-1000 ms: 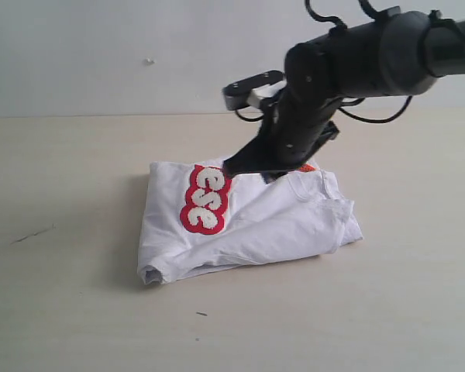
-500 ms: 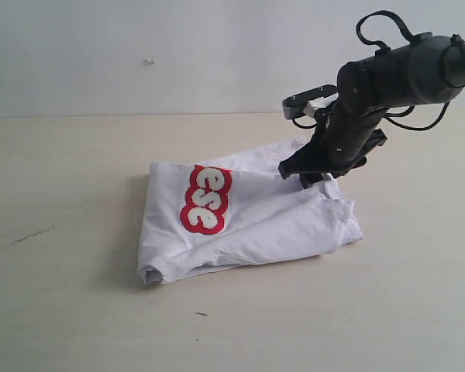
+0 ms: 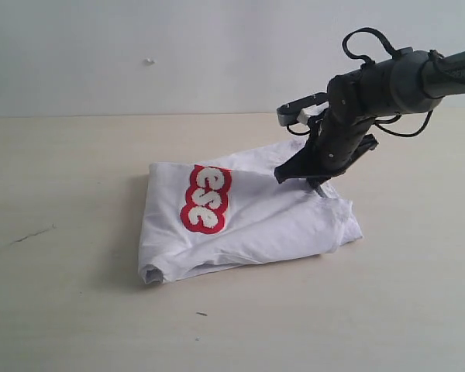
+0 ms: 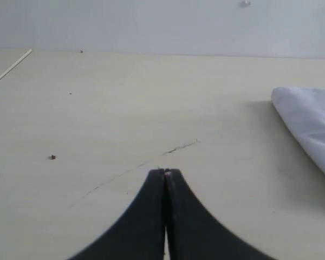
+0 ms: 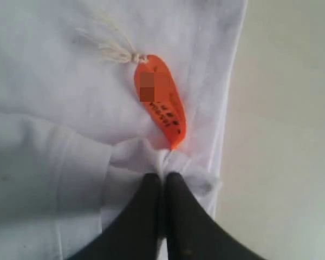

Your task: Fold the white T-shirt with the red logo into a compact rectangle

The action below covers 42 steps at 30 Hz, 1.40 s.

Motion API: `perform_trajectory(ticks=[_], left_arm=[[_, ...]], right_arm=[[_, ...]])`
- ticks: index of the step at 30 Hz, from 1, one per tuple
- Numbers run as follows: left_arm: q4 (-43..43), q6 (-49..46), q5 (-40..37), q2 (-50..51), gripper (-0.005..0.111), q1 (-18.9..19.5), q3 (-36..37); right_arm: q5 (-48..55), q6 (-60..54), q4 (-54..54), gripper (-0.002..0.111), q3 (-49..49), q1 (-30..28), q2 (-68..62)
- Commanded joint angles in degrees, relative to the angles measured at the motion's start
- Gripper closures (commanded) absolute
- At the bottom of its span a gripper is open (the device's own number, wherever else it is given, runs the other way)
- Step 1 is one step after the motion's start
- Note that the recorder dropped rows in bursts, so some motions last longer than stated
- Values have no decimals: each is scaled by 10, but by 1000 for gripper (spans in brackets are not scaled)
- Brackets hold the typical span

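**Exterior view.** The white T-shirt (image 3: pixel 256 221) lies mid-worktop (image 3: pixel 77 310), folded down to a rough, lumpy rectangle. The red logo (image 3: pixel 205 200) faces up near its left end, with only part of the lettering showing. The edges are uneven. The right end is bunched and slightly raised where the right fingers (image 3: pixel 318 186) come down on it. Judgement: the main folds look done. What seems left is squaring up or folding that right end, then letting go.

**Left wrist view.** The left fingers (image 4: pixel 165 174) are pressed together with nothing between them, above bare worktop. A corner of the shirt sits off to one side, well apart from them.

**Right wrist view.** The right fingers (image 5: pixel 165 177) are closed tight on a small pinch of white cloth close to the shirt's edge. An orange tag (image 5: pixel 160 103) on a string lies just beside the pinch. I cannot tell whether its tip is caught too.
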<state>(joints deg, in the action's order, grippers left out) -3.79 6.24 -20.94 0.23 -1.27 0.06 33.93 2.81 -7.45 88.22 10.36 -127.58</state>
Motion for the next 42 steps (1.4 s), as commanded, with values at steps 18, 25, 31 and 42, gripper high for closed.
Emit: perform_trajectory(ticks=[18,25,31,42], left_arm=[[2,0,7,-2,107,1,-1],[2,0,7,-2,107,1,-1],[2,0,7,-2,107,1,-1],[2,0,7,-2,107,1,-1]], right_arm=[[-198,-6,-71,80,2,2,9],[-99,53,-71,80,19,2,5],[58,37,-82,108,30,2,5],[153,-95,107,108,-6,16,-11]])
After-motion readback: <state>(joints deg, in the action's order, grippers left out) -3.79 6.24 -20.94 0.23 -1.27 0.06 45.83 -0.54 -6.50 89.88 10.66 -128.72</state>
